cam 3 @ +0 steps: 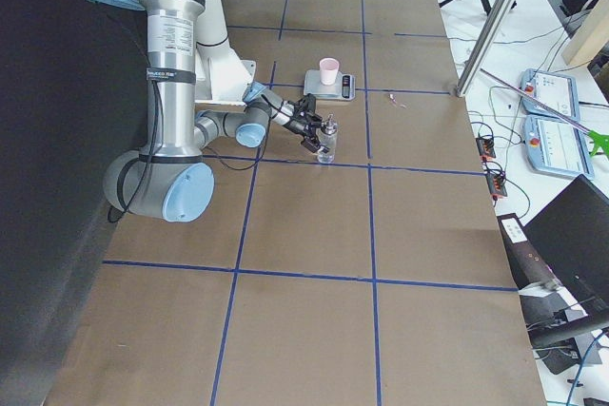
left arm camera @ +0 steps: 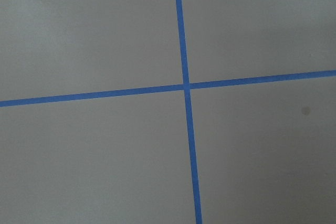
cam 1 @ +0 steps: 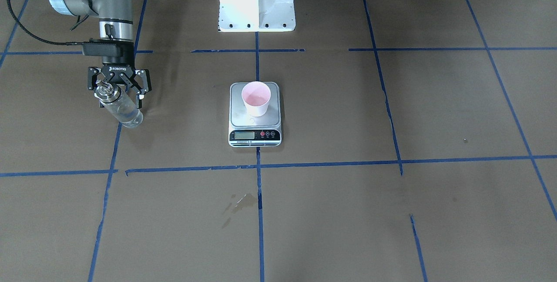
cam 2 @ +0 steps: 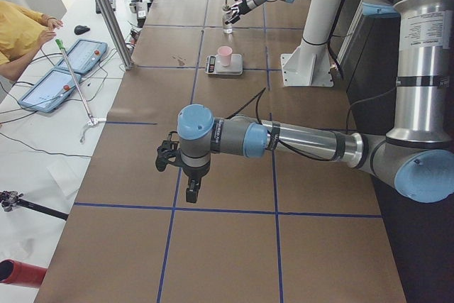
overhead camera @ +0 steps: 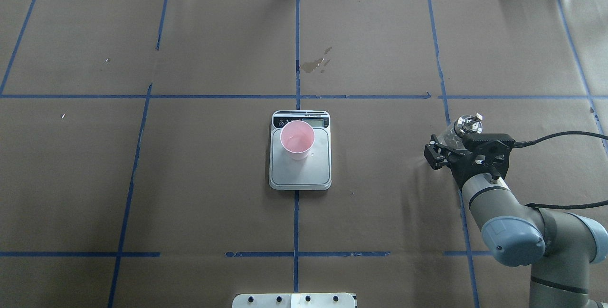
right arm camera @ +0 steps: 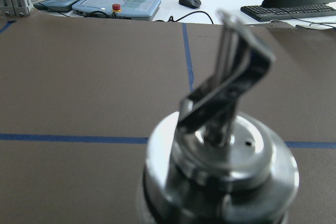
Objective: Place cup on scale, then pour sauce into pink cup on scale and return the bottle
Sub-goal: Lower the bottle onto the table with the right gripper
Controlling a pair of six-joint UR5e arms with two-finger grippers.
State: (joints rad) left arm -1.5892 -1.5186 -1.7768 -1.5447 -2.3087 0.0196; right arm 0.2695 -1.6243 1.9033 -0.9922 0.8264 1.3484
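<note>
1 cup (cam 1: 256,98) on scale (cam 1: 238,115); bottle (cam 1: 122,110) by right hand (cam 1: 118,95)

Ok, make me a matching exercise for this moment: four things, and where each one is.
1 cup
2 bottle
3 scale
4 left claw

A flat on the table, at its middle
B at the right claw, aside from the scale
C over bare table, far from the rest
D upright on the scale

Pairs: 1-D, 2-B, 3-A, 4-C

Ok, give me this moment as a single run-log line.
cup: on scale | bottle: upright on table, beside scale | right gripper: fingers open around bottle neck | left gripper: away from scale, state unclear
</note>
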